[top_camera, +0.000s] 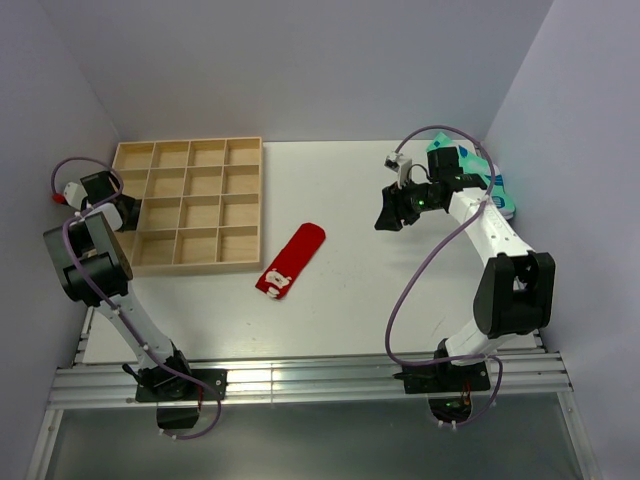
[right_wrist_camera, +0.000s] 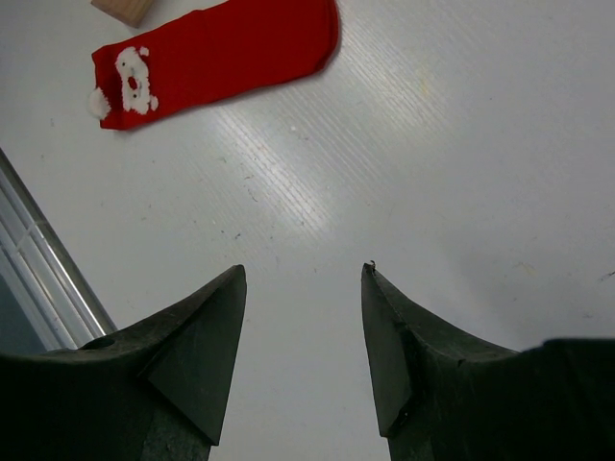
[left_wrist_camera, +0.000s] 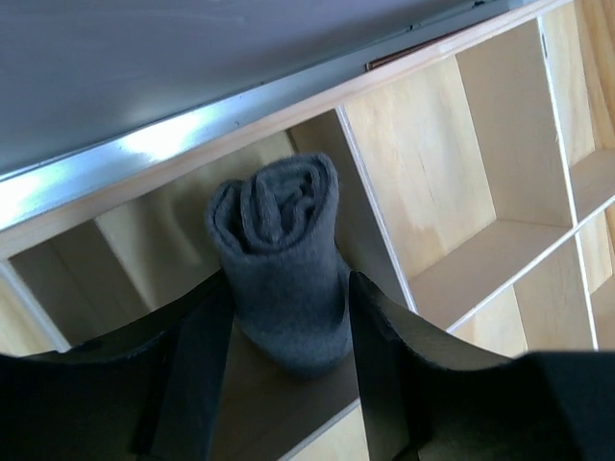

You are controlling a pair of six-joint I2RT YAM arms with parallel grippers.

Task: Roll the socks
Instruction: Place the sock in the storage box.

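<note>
Left pincer [left_wrist_camera: 290, 276] flanking rolled fuzzy grey sock [left_wrist_camera: 279, 221] in wooden tray [left_wrist_camera: 423, 173] — grip unclear, right pincer [right_wrist_camera: 303, 269] wide — flat red sock [right_wrist_camera: 231, 53]

Rolled sock [left_wrist_camera: 283, 259] in tray [left_wrist_camera: 423, 163], perhaps leftmost

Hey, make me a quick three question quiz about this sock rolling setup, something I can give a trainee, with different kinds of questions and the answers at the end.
1. True or false: the red sock is already rolled up.
2. Where does the grey sock sit? A: rolled, in a compartment of the wooden tray. B: flat, beside the red sock. C: lifted in mid-air.
3. Which arm's gripper stands open over the bare table, with nothing between its fingers?

Key: 1 false, it lies flat and unrolled. 2 A. 3 the right gripper.
</note>
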